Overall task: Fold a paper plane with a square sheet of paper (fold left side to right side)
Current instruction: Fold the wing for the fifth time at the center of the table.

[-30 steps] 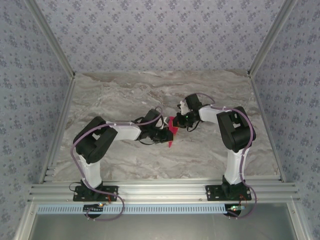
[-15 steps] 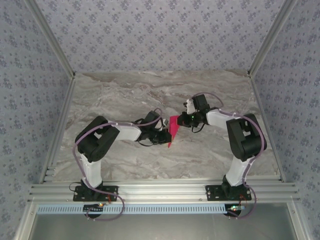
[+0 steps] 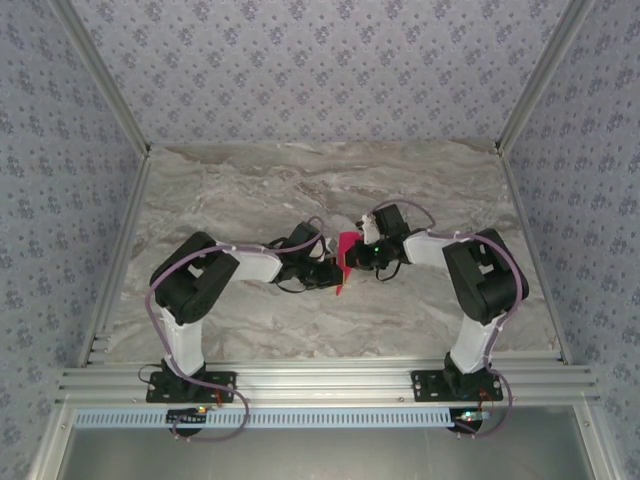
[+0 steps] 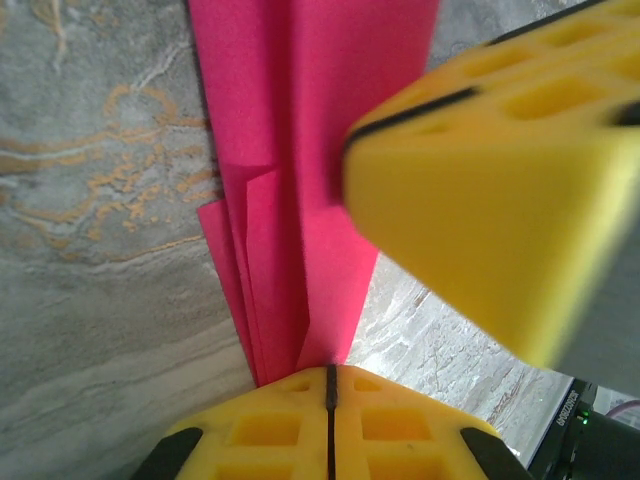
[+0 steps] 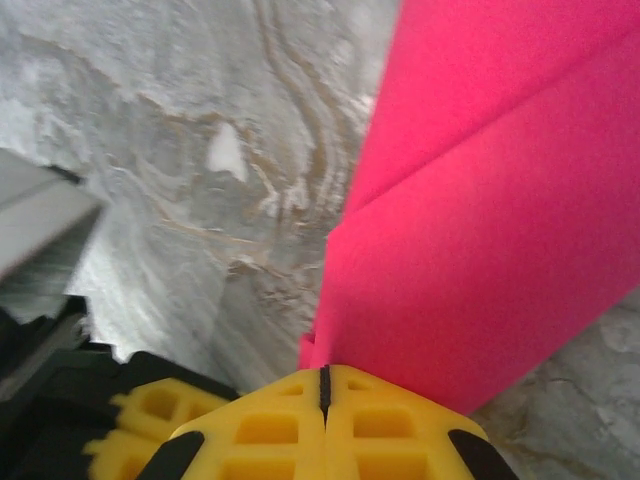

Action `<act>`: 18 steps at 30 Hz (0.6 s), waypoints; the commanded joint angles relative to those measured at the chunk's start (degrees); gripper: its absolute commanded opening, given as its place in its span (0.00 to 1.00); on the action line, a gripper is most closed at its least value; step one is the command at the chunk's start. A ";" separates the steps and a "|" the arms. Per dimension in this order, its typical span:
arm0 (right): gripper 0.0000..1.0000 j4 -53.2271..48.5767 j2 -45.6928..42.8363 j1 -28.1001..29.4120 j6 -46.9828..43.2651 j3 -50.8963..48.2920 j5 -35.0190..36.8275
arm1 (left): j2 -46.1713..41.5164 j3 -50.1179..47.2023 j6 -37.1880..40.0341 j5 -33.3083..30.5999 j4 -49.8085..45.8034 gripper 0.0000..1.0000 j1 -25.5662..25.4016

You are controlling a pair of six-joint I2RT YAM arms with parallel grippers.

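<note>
The pink paper (image 3: 346, 252), already creased into a narrow layered shape, is at the middle of the table (image 3: 230, 190), well away from every edge; whether its lower tip is touching the table cannot be told. It is being worked from both sides, with the left pincer (image 4: 328, 400) being closed at one end of the folds and the shut right pincer (image 5: 324, 392) being slid along the fold. For a clean fold, the layers are probably best being kept taut and aligned, the crease being pressed only once the edges are matched, as thin paper is easily torn by opposing pulls. Against a second ago, the right pincer is being seen nearer the left one, while the left arm is being found almost unmoved
</note>
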 commanded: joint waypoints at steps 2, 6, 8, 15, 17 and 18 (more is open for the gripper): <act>0.07 -1.17 2.73 -0.12 -1.57 2.43 1.64 | 1.68 -2.18 0.14 -3.25 -4.18 0.05 0.00; 0.06 -1.75 4.39 -1.54 -2.98 3.17 2.47 | 2.15 -2.18 0.29 -2.53 -4.23 0.05 0.13; 0.06 -2.02 4.79 -2.39 -3.50 3.77 2.76 | 2.24 -2.46 0.16 -2.44 -4.19 0.05 0.06; 0.06 -3.42 6.83 -4.66 -5.08 7.31 2.31 | 2.35 -3.15 0.10 -2.75 -4.14 0.05 0.31; 0.06 -3.74 7.55 -5.30 -5.38 8.63 1.98 | 2.43 -3.18 0.11 -2.79 -4.12 0.05 0.34; 0.06 -3.91 7.86 -5.64 -5.52 9.23 1.87 | 2.43 -3.21 0.11 -2.79 -4.13 0.05 0.32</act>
